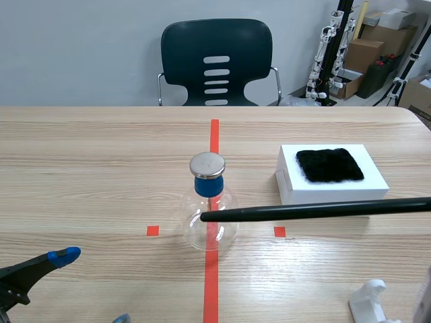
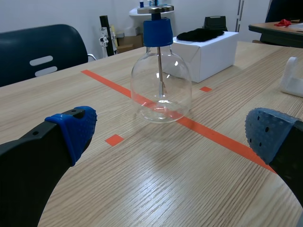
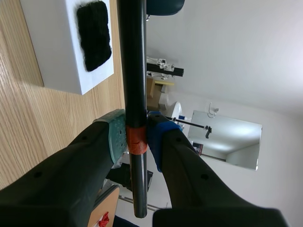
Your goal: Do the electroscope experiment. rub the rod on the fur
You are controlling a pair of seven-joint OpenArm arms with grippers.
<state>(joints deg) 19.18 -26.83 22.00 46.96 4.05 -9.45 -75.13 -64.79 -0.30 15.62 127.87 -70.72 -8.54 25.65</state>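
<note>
Right end effector (image 3: 136, 136) is clamped on the black rod (image 3: 131, 56) at its orange band, holding it level above the tabletop (image 1: 101, 155). The fur (image 1: 330, 165) lies on a white box (image 1: 333, 190) beside the rod, apart from it. Left end effector (image 2: 170, 131) sits wide open, short of the glass flask (image 2: 161, 80).

Scene view: camera set between the arms, raised, facing down the table (image 1: 101, 168) toward the chair (image 1: 215, 60) at its far edge. Left wrist view: low over the tabletop, facing the flask (image 2: 161, 90) at close range, white box (image 2: 208, 56) behind it. Right wrist view: rolled sideways, sighting along the rod (image 3: 131, 61), white box alongside. All three views take in the white box and its fur (image 3: 93, 33).
</note>
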